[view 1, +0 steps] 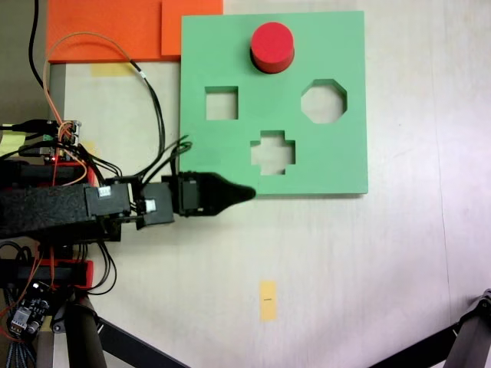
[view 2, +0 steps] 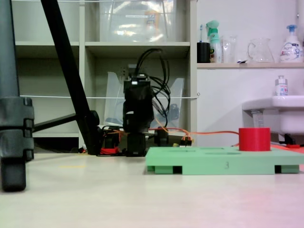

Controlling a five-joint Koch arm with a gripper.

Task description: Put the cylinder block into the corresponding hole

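Observation:
The red cylinder block (view 1: 272, 46) (view 2: 254, 139) stands upright at the far middle of the green foam board (view 1: 230, 61) (view 2: 213, 164), rising well above its top face. A dark rim shows at its base. The corresponding hole is hidden beneath it, and I cannot tell how deep the block sits. My gripper (view 1: 244, 193) is at the board's near left edge, pointing right, its jaws shut to a single tip with nothing between them. It is far from the block. The arm (view 2: 137, 114) faces this camera behind the board's left end.
The board also has a square cutout (view 1: 221, 103), an octagonal cutout (view 1: 323, 100) and a cross cutout (view 1: 272, 152). Orange foam sheets (view 1: 115, 31) lie at the far left. Cables (view 1: 153, 115) loop near the arm. Tripod legs (view 1: 468, 337) stand at the near corners.

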